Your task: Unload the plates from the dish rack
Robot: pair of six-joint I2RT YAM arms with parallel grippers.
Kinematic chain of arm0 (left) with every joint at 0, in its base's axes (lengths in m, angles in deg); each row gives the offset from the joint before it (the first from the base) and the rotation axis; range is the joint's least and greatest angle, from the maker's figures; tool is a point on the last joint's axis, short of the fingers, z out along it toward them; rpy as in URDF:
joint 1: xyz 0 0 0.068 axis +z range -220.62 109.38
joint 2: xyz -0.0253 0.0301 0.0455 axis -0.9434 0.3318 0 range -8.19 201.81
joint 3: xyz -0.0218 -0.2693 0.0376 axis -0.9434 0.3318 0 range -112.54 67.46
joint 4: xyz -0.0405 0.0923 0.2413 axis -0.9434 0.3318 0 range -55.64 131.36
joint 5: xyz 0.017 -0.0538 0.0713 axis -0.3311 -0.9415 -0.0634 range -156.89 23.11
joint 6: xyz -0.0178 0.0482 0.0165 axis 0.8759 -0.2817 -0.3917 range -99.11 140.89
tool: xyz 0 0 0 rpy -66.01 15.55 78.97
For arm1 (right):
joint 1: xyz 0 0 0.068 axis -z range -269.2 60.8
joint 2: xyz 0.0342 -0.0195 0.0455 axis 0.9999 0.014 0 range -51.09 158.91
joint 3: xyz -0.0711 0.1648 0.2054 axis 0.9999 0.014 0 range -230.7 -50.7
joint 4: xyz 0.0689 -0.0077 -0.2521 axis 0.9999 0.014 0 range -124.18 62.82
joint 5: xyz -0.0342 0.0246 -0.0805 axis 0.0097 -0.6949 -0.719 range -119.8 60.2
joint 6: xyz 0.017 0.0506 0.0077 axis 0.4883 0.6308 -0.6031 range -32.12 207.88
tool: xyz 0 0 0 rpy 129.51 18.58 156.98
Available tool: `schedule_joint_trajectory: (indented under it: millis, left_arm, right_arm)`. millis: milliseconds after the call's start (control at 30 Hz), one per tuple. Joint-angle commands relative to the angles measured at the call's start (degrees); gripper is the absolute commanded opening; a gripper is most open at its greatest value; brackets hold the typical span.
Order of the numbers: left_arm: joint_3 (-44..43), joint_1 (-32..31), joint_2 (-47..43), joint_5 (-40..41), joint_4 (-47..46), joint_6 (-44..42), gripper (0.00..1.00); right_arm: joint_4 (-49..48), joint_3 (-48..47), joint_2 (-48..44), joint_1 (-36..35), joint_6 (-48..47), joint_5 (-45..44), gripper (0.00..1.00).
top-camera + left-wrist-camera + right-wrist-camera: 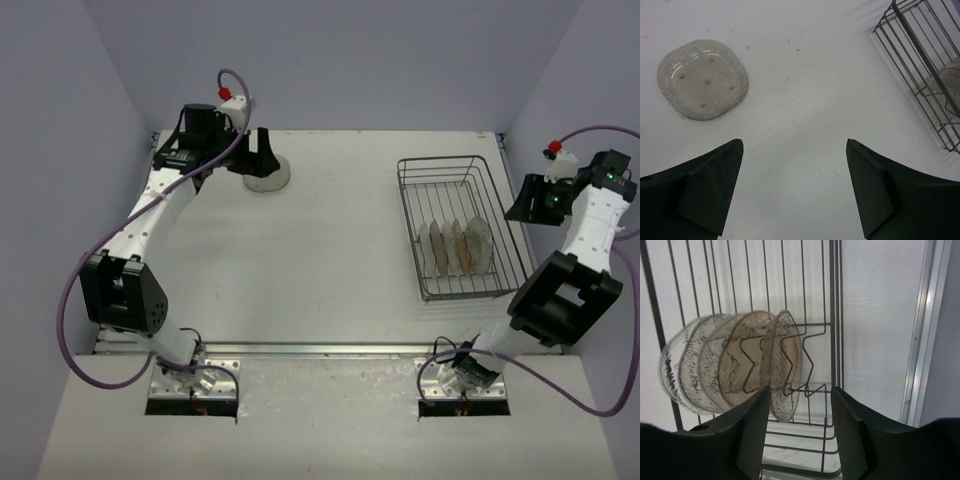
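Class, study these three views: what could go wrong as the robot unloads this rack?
1. The plates stand packed close; the open right pincer might pinch two or tip a neighbour.
2. The dish rack has wires right beside them, so a finger may snag.
3. The clear plate barely shows against the pale table; another could land on it.

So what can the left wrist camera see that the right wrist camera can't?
Only the left wrist view shows the clear plate lying flat, beyond the open left tool. Only the right wrist view shows the tan plate standing among other plates, behind the open right tool. Both show the rack and the white table.
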Motion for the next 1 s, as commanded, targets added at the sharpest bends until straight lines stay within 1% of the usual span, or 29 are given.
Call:
schedule_joint_trajectory:
  millis: [0, 200, 400, 467, 633, 800, 867, 900, 967]
  left_arm:
    - [-0.4, -0.8, -5.4, 0.7, -3.6, -0.7, 0.84]
    - [1.2, -1.3, -6.5, 0.8, -4.2, -0.6, 0.86]
    - [3.3, -1.4, -7.1, 0.8, -5.0, -0.2, 0.86]
    - [3.5, -1.4, -7.1, 0.8, -5.1, -0.2, 0.86]
    - [3.8, -1.6, -7.0, 0.8, -5.6, 0.2, 0.86]
    - [3.8, -1.7, -7.1, 1.1, -5.6, 0.1, 0.86]
    - [4.0, -1.7, -7.1, 1.3, -5.6, 0.0, 0.86]
    - [4.1, -1.7, -7.1, 1.3, -5.6, -0.1, 0.86]
    - [4.3, -1.7, -7.1, 1.3, -5.4, 0.0, 0.86]
  right_arm:
    - [5.1, 0.5, 3.8, 0.8, -5.7, 5.3, 0.53]
    - [8.4, 1.0, 6.7, 0.8, -7.3, 11.0, 0.52]
    - [11.7, 2.9, 6.0, 0.0, -10.2, 16.0, 0.51]
    - [11.2, 4.2, 5.1, -0.6, -10.5, 15.7, 0.51]
    - [8.3, 9.0, 3.1, -3.1, -10.6, 12.9, 0.44]
    - [4.8, 12.3, 2.6, -4.4, -9.7, 10.5, 0.43]
    - [2.9, 13.6, 2.4, -5.1, -9.2, 9.5, 0.41]
    - [2.1, 14.1, 2.2, -5.4, -9.1, 8.8, 0.39]
    - [0.6, 15.2, 1.8, -6.6, -8.9, 6.6, 0.31]
